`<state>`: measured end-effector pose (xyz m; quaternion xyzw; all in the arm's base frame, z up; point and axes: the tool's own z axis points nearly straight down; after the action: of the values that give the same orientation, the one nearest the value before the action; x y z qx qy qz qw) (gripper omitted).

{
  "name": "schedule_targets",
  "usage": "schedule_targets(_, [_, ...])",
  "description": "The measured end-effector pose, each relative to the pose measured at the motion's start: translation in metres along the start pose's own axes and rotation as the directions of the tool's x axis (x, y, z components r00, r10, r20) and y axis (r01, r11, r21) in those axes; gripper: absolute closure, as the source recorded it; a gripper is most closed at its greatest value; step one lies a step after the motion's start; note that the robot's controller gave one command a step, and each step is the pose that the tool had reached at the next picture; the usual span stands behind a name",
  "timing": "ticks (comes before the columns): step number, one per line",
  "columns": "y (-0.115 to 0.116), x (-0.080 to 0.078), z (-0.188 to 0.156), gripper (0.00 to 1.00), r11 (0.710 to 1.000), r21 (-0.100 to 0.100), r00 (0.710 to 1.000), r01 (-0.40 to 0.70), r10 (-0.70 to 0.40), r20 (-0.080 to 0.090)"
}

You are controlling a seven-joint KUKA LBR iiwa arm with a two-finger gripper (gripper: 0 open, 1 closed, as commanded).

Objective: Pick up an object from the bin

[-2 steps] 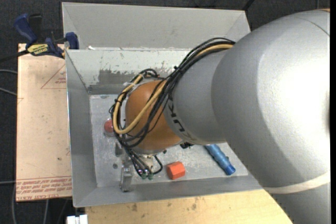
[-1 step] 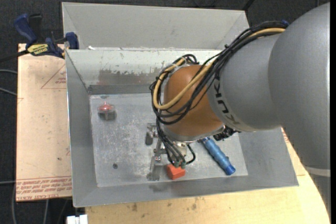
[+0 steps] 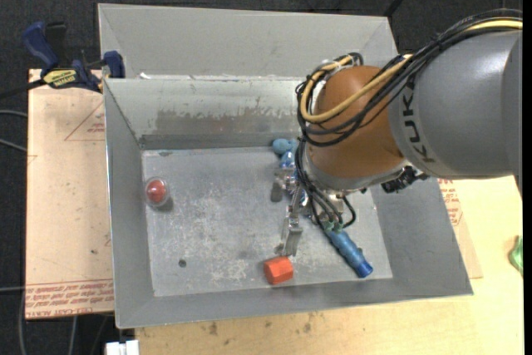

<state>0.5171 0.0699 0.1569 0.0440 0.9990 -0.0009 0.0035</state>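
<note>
Camera view, end effector [image 3: 291, 241] near red block [image 3: 279, 269], open or closed unclear, blue pen [image 3: 350, 253] beside.

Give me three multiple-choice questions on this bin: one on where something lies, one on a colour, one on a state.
1. Where does the red ball lie?
A) left side of the bin
B) right front corner
C) back right corner

2. What colour is the marker beside the tool?
A) green
B) blue
C) yellow

3. How is the red block?
A) lifted clear of the bin
B) stacked on the ball
C) lying on the bin floor

Answers: A, the ball sits alone near the left wall; B, its barrel is blue; C, it rests on the floor by the front wall, close to the tool's tip.
</note>
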Motion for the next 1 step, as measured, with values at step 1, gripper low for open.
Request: schedule_targets(1, [-0.0108,0.0316,0.0872,0.00,0.999,-0.005,0.999,0.032,-0.032,-0.002])
